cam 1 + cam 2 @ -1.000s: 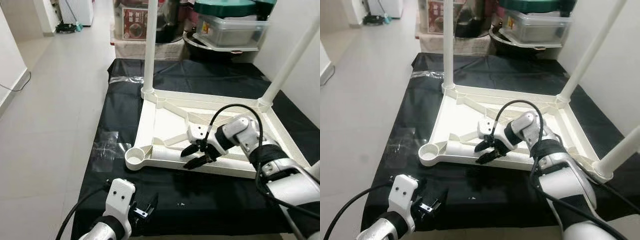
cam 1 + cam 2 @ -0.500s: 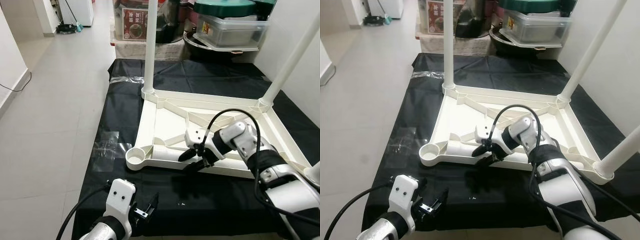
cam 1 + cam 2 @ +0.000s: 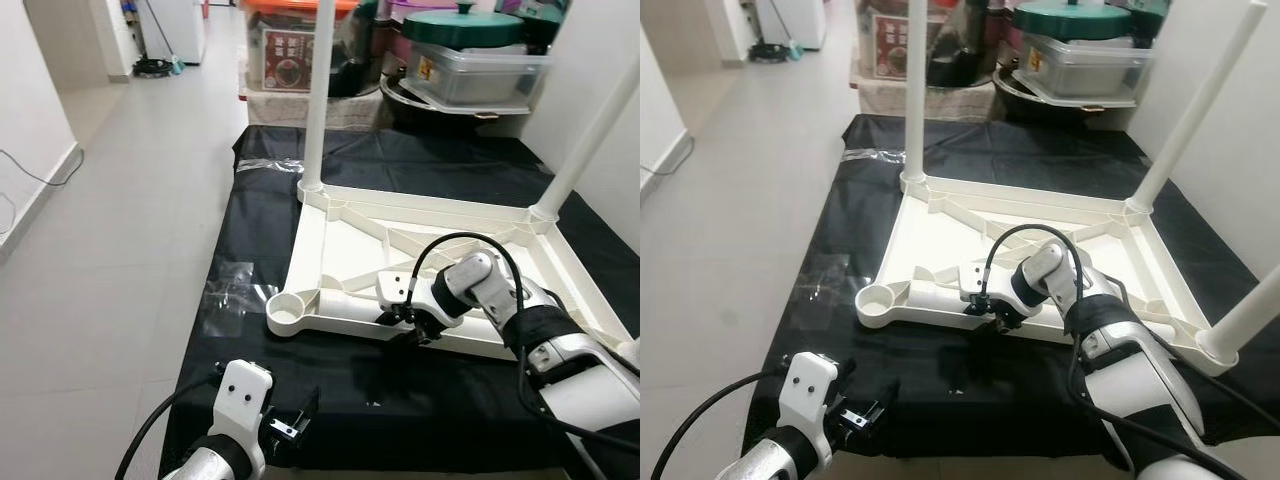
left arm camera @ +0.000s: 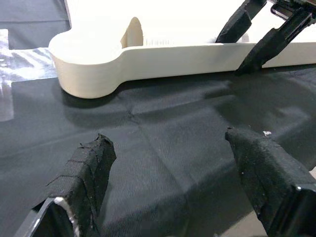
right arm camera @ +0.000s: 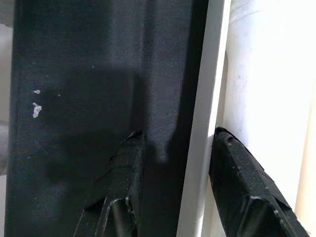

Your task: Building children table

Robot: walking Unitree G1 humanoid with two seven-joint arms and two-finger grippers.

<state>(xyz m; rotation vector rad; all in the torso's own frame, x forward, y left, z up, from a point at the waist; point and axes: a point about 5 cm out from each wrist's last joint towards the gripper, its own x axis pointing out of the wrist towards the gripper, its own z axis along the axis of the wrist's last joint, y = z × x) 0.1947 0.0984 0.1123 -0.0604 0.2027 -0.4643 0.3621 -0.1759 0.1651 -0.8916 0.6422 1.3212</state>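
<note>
The right tool [image 3: 992,317] straddles the near rim of the upturned children's table [image 3: 940,235], fingers apart either side. That rim runs left-right. The left tool [image 3: 290,428] sits open, nearer and lower.

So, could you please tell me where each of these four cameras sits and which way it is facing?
Left eye view: on the head, looking forward and down at the upturned white table top on the black cloth; both arms show.
Right eye view: beside it, same scene.
Left wrist view: low over the cloth, looking along the left gripper at the table's empty leg socket.
Right wrist view: looks down the right gripper, its fingers astride the table's near rim.
Shared: the left wrist view also catches the right gripper.
</note>
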